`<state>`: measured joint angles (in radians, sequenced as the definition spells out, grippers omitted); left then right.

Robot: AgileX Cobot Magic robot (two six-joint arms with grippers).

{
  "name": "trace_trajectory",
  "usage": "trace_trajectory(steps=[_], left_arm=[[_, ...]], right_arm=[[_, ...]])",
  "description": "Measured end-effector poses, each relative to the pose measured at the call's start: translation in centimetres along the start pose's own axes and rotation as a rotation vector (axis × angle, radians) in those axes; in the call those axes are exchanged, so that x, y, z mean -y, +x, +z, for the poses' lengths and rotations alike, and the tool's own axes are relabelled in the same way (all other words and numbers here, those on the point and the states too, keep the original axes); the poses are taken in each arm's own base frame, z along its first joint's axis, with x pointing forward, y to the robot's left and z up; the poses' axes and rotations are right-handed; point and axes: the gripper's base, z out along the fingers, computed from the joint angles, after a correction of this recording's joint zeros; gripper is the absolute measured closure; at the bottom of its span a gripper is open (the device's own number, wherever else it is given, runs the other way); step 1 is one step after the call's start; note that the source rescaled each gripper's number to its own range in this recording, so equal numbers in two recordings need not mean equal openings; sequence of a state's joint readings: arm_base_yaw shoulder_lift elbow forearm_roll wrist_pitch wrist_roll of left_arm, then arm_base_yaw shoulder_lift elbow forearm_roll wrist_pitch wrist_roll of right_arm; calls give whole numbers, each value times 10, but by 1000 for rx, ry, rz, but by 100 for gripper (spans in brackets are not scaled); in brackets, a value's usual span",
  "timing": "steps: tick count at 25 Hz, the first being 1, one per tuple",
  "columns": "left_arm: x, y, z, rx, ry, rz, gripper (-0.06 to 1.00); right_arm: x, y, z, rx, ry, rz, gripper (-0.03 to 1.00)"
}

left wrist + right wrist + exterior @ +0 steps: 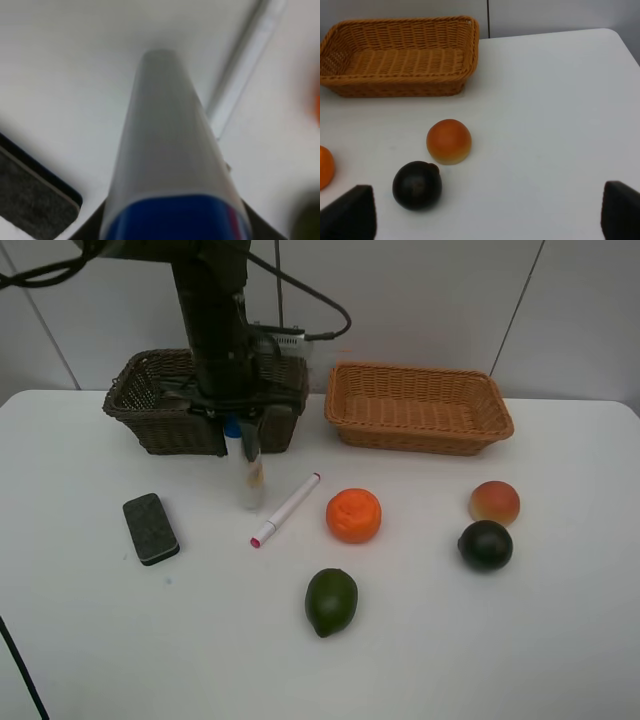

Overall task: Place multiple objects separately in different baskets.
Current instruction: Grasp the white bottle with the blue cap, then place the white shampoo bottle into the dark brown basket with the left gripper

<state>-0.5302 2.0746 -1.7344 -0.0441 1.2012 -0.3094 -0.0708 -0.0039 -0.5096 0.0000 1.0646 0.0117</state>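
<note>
- The left arm, a dark column, stands in front of the dark brown basket (150, 425) at 11 o'clock on the white surface (560, 640). It hides most of the basket's inside, so its contents cannot be told.
- The left pincer (240, 423) is pinched on the blue-capped end of the white blue-capped tube (250, 480), which hangs cap-up just in front of that basket. Whether its lower end touches the surface is not clear.
- The left wrist view is blurred. The tube takes up the middle of it, and only slivers of the dark fingers (92, 227) show on either side of the cap.
- The right pincer (485, 215) is out of the high view. The right wrist view shows just its two dark tips at the frame's corners, spread wide apart with nothing between them.
- The light orange-tan basket (420, 435) sits at 1 o'clock, its woven floor in plain sight.
- The peach (494, 502) and the dark round fruit (485, 545) lie close together at 3 o'clock. Whether they touch is hard to judge.
- The bumpy orange (354, 515) sits near the centre, cut off at the edge of the right wrist view.
- The pink-capped white marker (286, 510) lies slantwise between tube and orange.
- The green lime (331, 601) rests at 6 o'clock and the black eraser block (151, 528) at 9 o'clock, both on the surface.
</note>
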Motion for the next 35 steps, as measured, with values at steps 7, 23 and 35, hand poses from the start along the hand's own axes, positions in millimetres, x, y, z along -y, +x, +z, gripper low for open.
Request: trace_trajectory(steps=[7,23,35], left_arm=[[-50,-36,-75,259,76,-85,64],[-147,-73,-21,235,47,-295,17],[-135,-55,-88,316,156,-285,13]], right_arm=[[0,0,0,0,0,0,-2],[0,0,0,0,0,0,-2],[0,0,0,0,0,0,-2]])
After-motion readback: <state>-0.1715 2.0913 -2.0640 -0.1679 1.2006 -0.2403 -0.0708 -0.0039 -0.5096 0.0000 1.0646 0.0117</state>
